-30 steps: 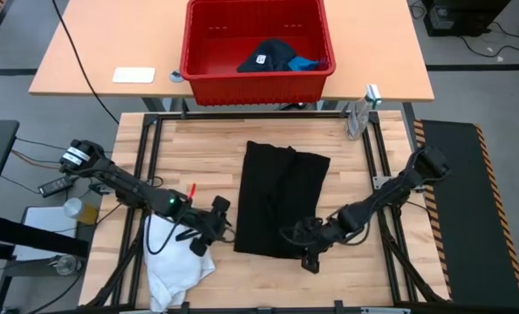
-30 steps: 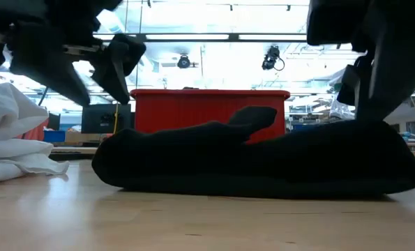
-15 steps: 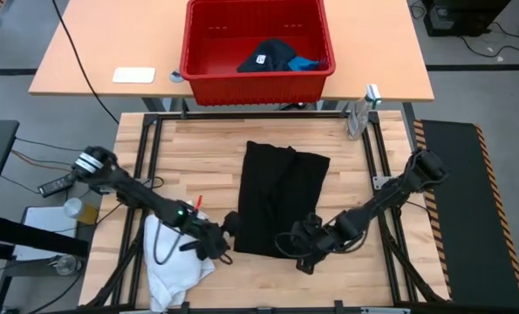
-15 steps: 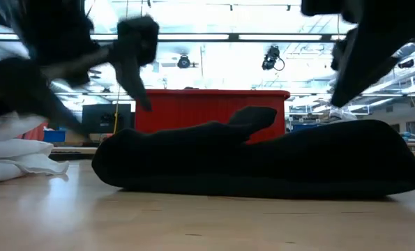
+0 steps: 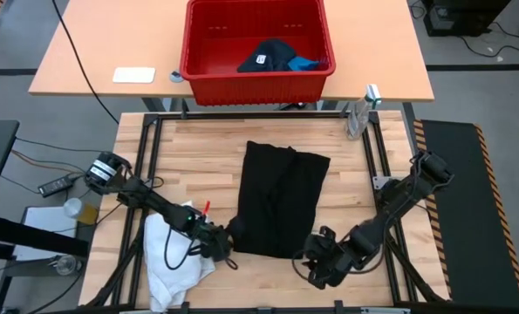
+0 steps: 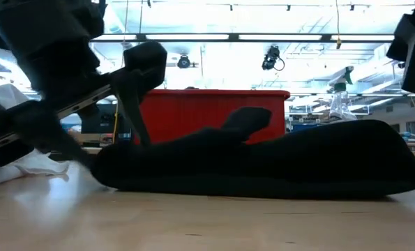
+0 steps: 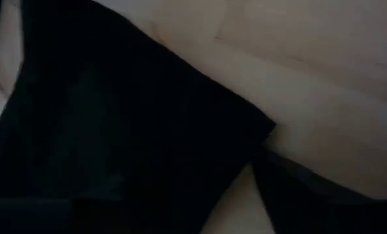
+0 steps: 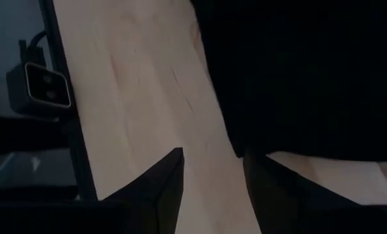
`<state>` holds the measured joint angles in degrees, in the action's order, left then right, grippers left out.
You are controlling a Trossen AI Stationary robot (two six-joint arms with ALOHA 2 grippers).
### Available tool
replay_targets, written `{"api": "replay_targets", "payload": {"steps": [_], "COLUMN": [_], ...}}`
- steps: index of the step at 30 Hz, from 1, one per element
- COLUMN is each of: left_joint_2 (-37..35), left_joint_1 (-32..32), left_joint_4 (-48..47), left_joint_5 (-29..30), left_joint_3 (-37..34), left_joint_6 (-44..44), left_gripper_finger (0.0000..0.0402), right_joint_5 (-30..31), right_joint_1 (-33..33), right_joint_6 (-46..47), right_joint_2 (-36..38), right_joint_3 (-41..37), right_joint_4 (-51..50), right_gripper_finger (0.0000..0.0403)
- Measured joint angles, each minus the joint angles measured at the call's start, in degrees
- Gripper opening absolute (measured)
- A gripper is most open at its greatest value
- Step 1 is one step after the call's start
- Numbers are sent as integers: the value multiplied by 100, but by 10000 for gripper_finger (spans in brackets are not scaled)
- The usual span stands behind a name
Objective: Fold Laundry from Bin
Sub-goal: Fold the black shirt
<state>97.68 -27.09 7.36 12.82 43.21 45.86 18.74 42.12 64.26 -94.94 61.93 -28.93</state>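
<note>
While the black garment (image 5: pixel 281 201) lies flat mid-worktop (image 5: pixel 198 148), both near corners want pinching low and together before any fold. The left pincer (image 5: pixel 222 249) reaches from its stretched arm to the near left corner, fingers parted around the hem. The right pincer (image 5: pixel 316 269) hovers just beside the near right corner, fingers (image 8: pixel 160 185) apart and empty. The white garment (image 5: pixel 176 262) lies alongside; the red bin (image 5: pixel 257 74) holds the rest.

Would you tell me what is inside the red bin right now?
The red bin holds a dark navy garment with a white tag and a small bright blue one; anything beneath them is covered.
</note>
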Motion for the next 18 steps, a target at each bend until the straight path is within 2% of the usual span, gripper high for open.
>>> {"api": "replay_targets", "payload": {"steps": [4,6,7,10,15,18], "left_joint_2": [1,-46,-80,-164,-420,-504], "left_joint_1": [-12,-46,-48,-50,0,-31], "left_joint_4": [-5,-133,-229,-535,-696,-695], "left_joint_5": [9,15,1,-38,-46,-44], "left_joint_3": [66,137,194,434,554,552], "left_joint_6": [-514,-1182,-1615,-3081,-5464,-6559], "left_gripper_finger": [101,35,19,14,6,4], "right_joint_5": [511,808,889,723,-550,-528], "right_joint_1": [118,143,141,14,-517,-596], "right_joint_6": [-115,-508,-678,-1020,-1266,-1854], "right_joint_2": [0,-42,-59,-61,-61,-62], "right_joint_3": [0,0,-3,-145,-190,-109], "right_joint_4": [13,36,30,11,-17,-2], "right_gripper_finger": [168,168,168,172,187,192]}}
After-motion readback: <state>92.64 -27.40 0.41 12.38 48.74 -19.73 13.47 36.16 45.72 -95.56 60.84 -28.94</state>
